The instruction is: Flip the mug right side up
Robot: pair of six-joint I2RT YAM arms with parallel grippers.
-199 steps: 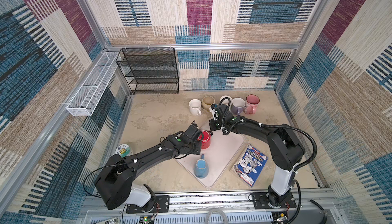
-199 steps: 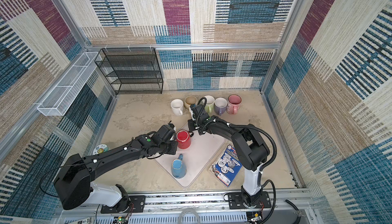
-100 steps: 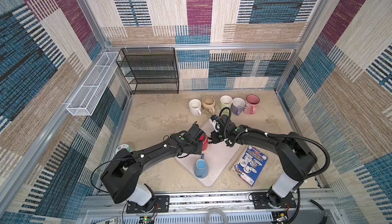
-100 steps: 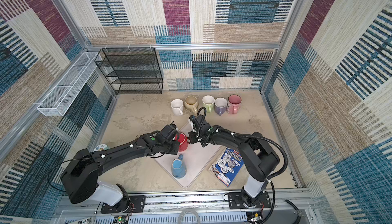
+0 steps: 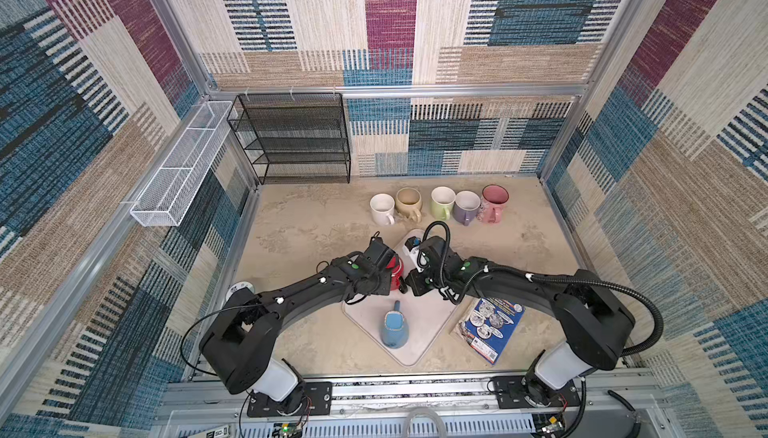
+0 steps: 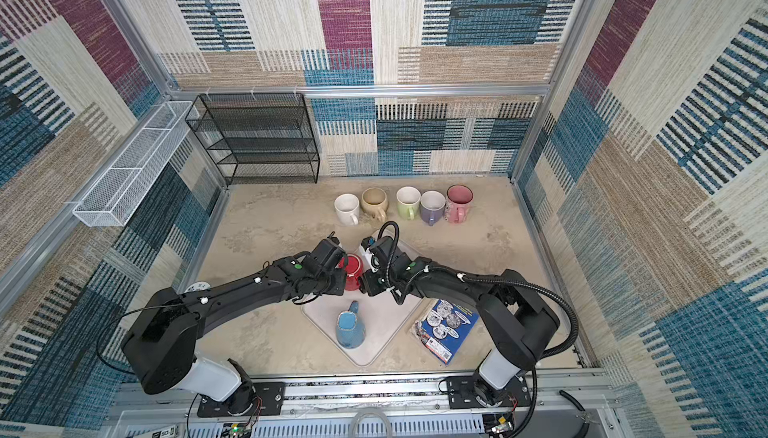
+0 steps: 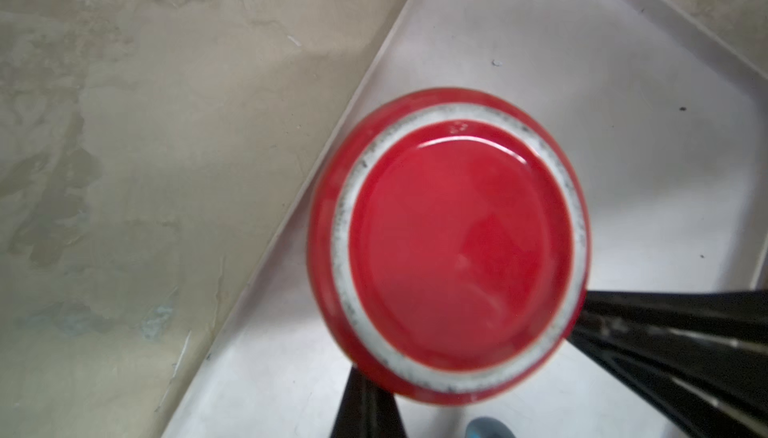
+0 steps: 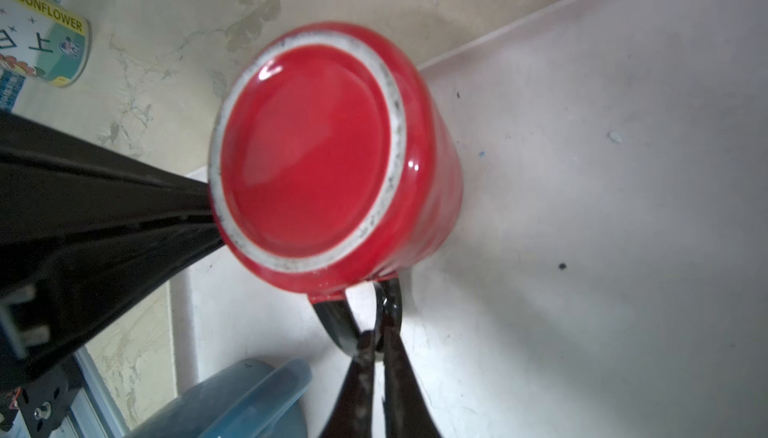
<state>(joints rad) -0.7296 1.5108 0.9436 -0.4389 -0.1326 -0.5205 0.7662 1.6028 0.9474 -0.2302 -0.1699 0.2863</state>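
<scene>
The red mug (image 5: pixel 396 269) (image 6: pixel 352 266) stands upside down on the white tray (image 5: pixel 424 319), its base turned up; both wrist views look onto that base (image 7: pixel 457 245) (image 8: pixel 307 157). My left gripper (image 5: pixel 387 280) (image 6: pixel 341 277) is shut beside the mug. Both of its fingers (image 7: pixel 365 411) show past the mug, closed together. My right gripper (image 5: pixel 406 286) (image 8: pixel 376 342) comes from the opposite side, shut, its tips against the outer curve of the mug's black handle (image 8: pixel 332 319). I cannot tell whether the handle is pinched.
A blue mug (image 5: pixel 394 330) stands upside down on the tray's near half. Several upright mugs (image 5: pixel 442 201) line the back. A black wire rack (image 5: pixel 295 137) stands back left, a blue packet (image 5: pixel 492 328) right of the tray, a round tin (image 8: pixel 54 41) left.
My right gripper has travelled from the row of mugs at the back, forward to the red mug's handle. The left gripper has stayed beside the red mug in about the same place.
</scene>
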